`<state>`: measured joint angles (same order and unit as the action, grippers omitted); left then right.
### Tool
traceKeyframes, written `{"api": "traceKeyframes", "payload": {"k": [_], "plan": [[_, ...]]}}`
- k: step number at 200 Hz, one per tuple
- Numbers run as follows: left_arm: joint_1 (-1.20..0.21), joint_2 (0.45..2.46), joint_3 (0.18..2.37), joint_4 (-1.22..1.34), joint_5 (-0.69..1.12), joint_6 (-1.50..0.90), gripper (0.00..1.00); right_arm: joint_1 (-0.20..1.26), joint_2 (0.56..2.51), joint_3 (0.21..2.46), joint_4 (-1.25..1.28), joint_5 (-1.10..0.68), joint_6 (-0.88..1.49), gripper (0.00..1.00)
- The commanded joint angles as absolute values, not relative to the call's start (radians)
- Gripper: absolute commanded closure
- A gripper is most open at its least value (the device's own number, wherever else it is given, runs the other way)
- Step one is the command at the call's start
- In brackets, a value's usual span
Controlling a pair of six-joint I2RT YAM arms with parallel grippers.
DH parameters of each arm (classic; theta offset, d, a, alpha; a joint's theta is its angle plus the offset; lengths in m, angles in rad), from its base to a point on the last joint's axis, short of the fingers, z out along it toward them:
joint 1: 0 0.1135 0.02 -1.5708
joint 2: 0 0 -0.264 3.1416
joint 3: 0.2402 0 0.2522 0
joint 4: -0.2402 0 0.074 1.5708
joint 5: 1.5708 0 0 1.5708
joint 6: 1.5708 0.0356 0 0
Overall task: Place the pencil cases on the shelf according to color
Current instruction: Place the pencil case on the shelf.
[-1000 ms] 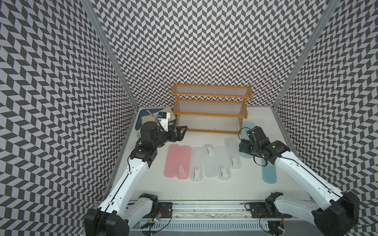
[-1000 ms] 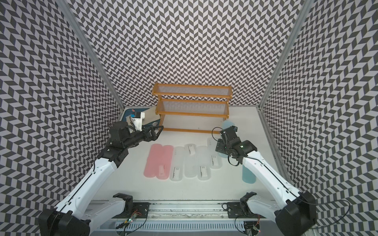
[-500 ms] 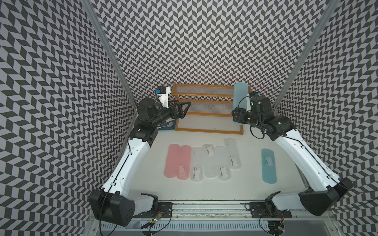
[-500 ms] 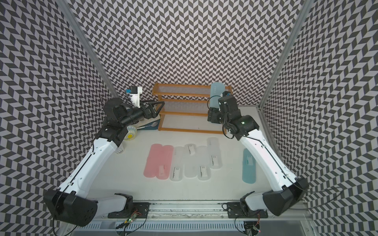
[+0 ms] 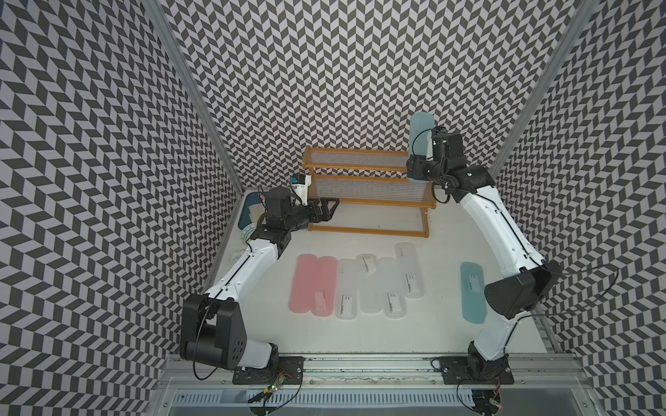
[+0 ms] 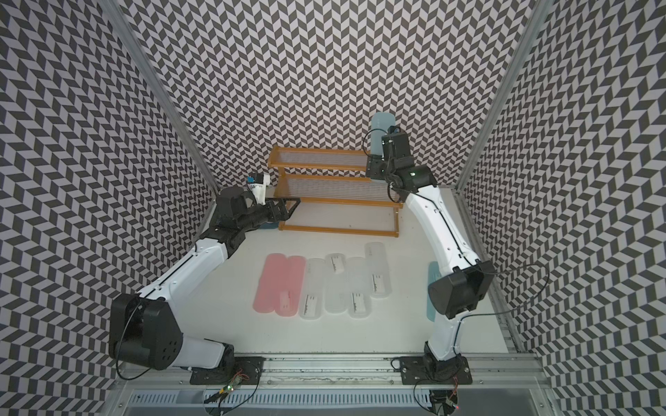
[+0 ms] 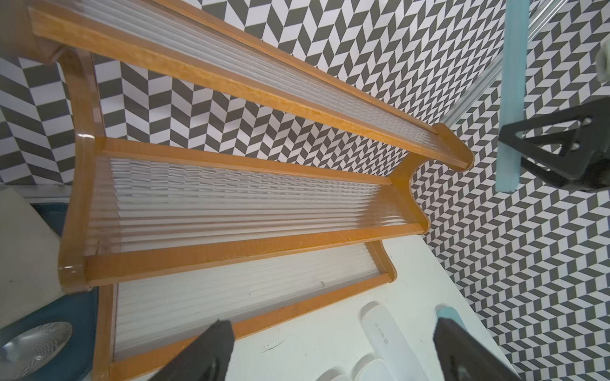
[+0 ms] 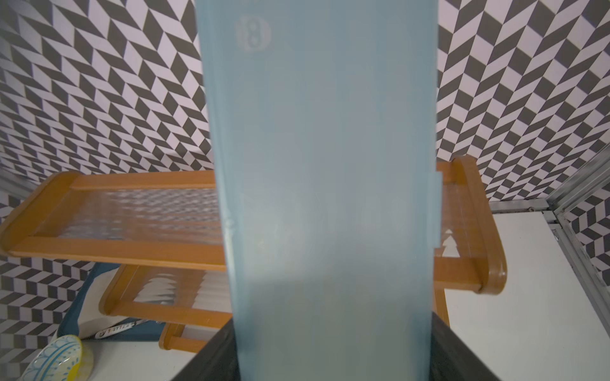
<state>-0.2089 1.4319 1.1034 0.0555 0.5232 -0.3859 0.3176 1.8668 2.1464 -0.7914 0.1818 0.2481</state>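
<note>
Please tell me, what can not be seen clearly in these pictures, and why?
- Barcode labels: print too small to read in both top views.
- Blue case on the table: in a top view, mostly behind the right arm's elbow.
- Shelf: in the right wrist view, the held blue case covers its middle.
- Left end effector: in the left wrist view, the frame edge cuts its fingers.

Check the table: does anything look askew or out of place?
The white cases lie staggered, not in a neat row. One blue case lies apart, near the right arm; another stands upright in the right end effector, by the shelf.
</note>
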Motion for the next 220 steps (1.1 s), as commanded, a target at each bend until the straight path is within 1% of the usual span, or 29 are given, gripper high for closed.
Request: {"api": "traceKeyframes", "payload": {"k": [1, 34, 66, 117, 144, 183, 220], "plan": [[-0.206, 1.423, 1.12, 0.114, 0.564, -0.41, 0.0, 0.288, 1.927, 2.243, -0.787, 0.17, 0.216, 0.26], [-0.206, 1.426, 1.127, 0.087, 0.561, -0.397, 0.0, 0.252, 2.016, 2.322, -0.804, 0.135, 0.22, 0.25], [-0.206, 1.425, 1.117, 0.086, 0.56, -0.397, 0.0, 0.235, 2.047, 2.331, -0.818, 0.123, 0.228, 0.24], [-0.206, 1.447, 1.125, 0.08, 0.575, -0.403, 0.0, 0.229, 2.067, 2.326, -0.833, 0.119, 0.238, 0.12], [-0.206, 1.449, 1.125, 0.075, 0.572, -0.402, 0.0, 0.228, 2.063, 2.326, -0.832, 0.115, 0.242, 0.1], [-0.206, 1.455, 1.129, 0.068, 0.57, -0.399, 0.01, 0.23, 2.039, 2.311, -0.834, 0.116, 0.252, 0.1], [-0.207, 1.466, 1.121, 0.071, 0.566, -0.397, 0.0, 0.228, 1.947, 2.31, -0.846, 0.142, 0.266, 0.06]]}}
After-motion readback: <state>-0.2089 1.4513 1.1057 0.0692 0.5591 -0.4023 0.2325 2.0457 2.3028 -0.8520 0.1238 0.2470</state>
